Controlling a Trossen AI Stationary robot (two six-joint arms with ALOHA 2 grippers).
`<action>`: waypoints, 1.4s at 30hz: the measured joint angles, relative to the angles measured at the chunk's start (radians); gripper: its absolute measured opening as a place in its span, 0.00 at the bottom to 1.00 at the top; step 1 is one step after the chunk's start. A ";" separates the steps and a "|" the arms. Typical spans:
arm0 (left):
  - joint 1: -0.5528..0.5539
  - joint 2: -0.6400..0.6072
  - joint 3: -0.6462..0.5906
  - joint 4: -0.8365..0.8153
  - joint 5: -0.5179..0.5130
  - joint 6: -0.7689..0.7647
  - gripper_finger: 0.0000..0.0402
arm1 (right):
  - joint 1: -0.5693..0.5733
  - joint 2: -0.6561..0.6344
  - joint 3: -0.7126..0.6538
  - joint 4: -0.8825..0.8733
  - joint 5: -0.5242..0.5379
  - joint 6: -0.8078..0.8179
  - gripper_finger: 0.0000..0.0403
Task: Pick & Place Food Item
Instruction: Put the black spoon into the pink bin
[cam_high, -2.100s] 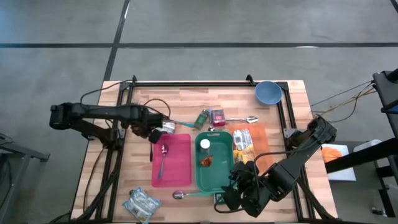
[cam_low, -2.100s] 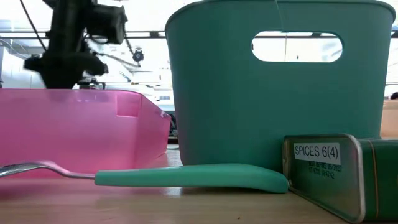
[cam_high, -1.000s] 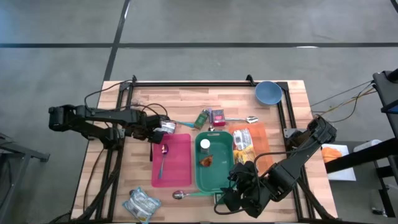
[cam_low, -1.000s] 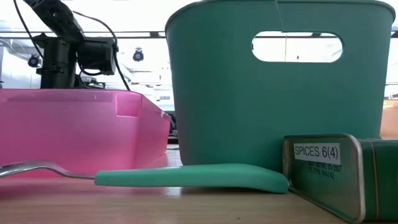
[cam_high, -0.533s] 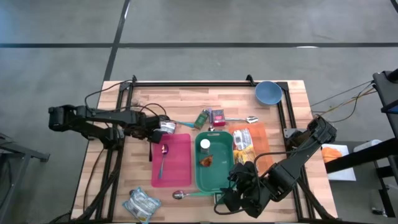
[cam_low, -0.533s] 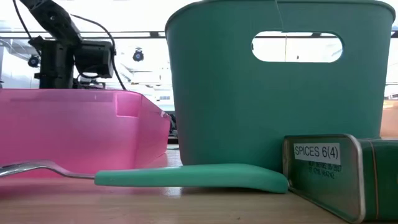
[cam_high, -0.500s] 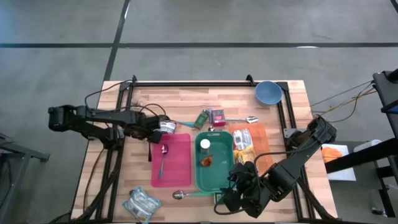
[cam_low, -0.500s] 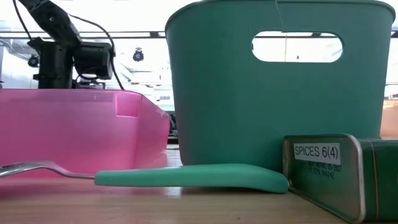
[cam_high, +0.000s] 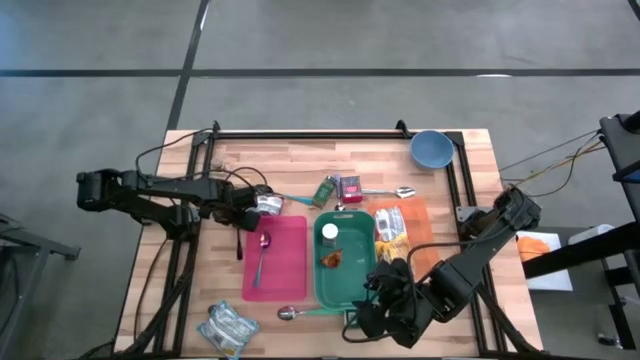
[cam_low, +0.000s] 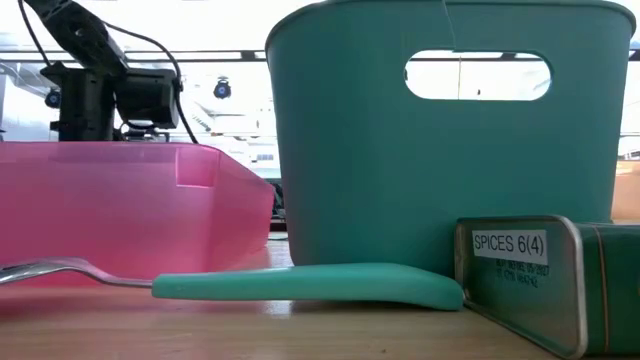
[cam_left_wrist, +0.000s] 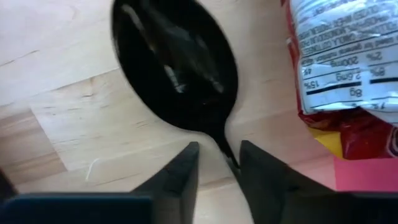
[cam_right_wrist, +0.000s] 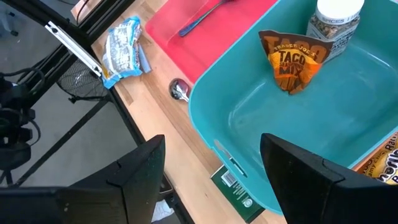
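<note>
A black spoon (cam_left_wrist: 177, 68) lies on the wooden table by the pink bin's (cam_high: 276, 260) far left corner. My left gripper (cam_high: 248, 212) points down over it, open, one finger on each side of the spoon's thin neck (cam_left_wrist: 225, 149). A white and red snack packet (cam_left_wrist: 339, 59) lies beside it, one end on the bin's rim. The teal bin (cam_high: 345, 282) holds a taco mix packet (cam_right_wrist: 289, 57) and a spice jar (cam_right_wrist: 336, 18). My right gripper (cam_right_wrist: 212, 146) hangs open above the teal bin's near end, holding nothing. My left gripper comes from above, its fingers (cam_left_wrist: 186, 171) standing across the black spoon's neck (cam_left_wrist: 229, 157), just below the bowl. The neck runs close along one finger; whether it touches I cannot tell. The spoon lies flat on the table.
A metal spoon (cam_high: 262, 255) lies in the pink bin. A teal-handled spoon (cam_low: 300, 285) and a spice tin (cam_low: 530, 285) lie at the near edge, a snack pack (cam_high: 225, 325) at near left. Behind the bins are a green tin (cam_high: 325, 190), a pink box (cam_high: 350, 187), a blue bowl (cam_high: 431, 148).
My left gripper has sunk slightly toward the table beside the pink bin. The pink bin has slid a little toward the table's left edge.
</note>
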 joint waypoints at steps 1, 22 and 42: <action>0.000 0.000 0.000 0.002 0.000 0.001 0.22 | 0.000 0.000 0.000 0.000 0.000 0.000 0.64; 0.000 0.002 0.009 0.004 -0.023 0.037 0.01 | 0.000 0.000 0.031 -0.002 -0.002 -0.036 0.64; 0.001 -0.027 0.067 -0.061 -0.049 0.101 0.00 | 0.000 0.000 0.030 -0.002 -0.002 -0.036 0.64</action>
